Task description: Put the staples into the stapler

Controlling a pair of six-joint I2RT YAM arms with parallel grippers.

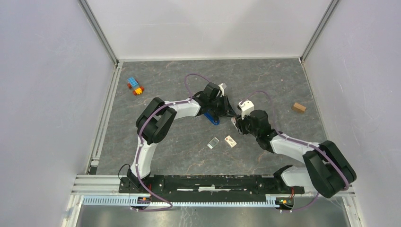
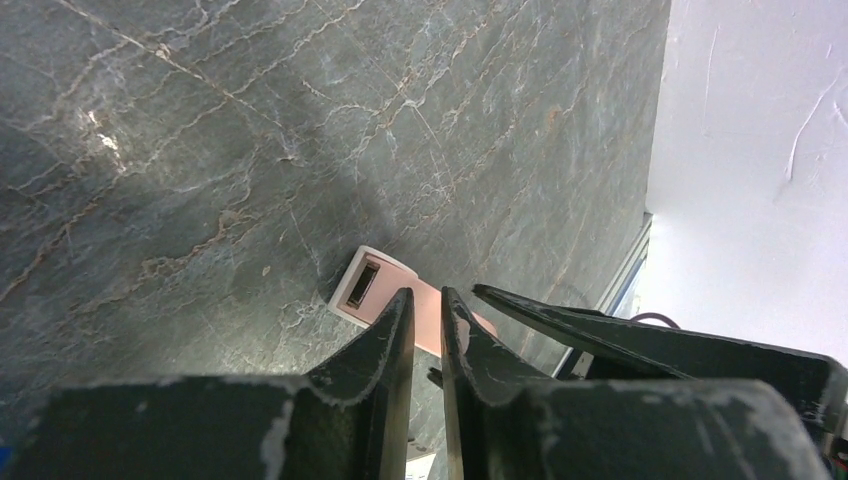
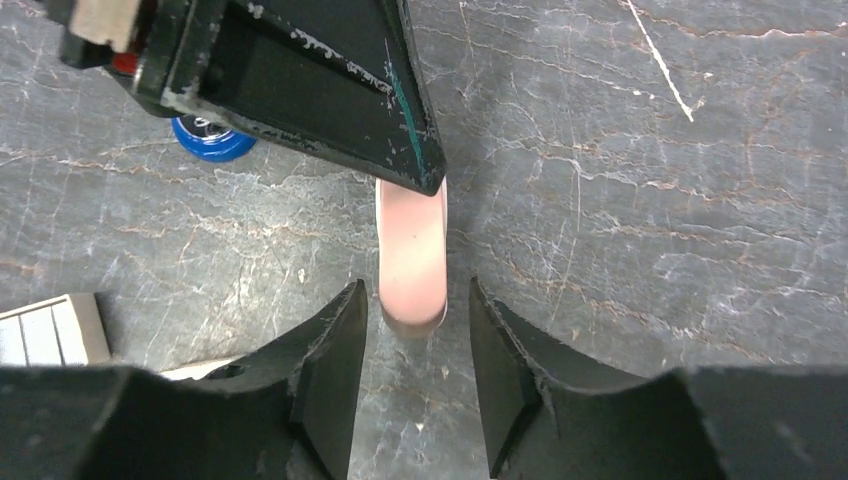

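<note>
**Stapler beside the left pincer, staples lying apart on the surface**

The blue stapler (image 1: 213, 119) is seen on the surface (image 1: 274, 85) just at 8 o'clock of the left pincer (image 2: 425, 295). That pincer's jaws are drawn to a narrow slit, and nothing is pinched. The right pincer (image 3: 410, 290) is released, its jaws set either side of a pink oblong piece (image 3: 410, 250) with gaps showing. The staples (image 1: 213, 143) are found flat at 6 o'clock of the stapler, apart from both pincers.
</note>
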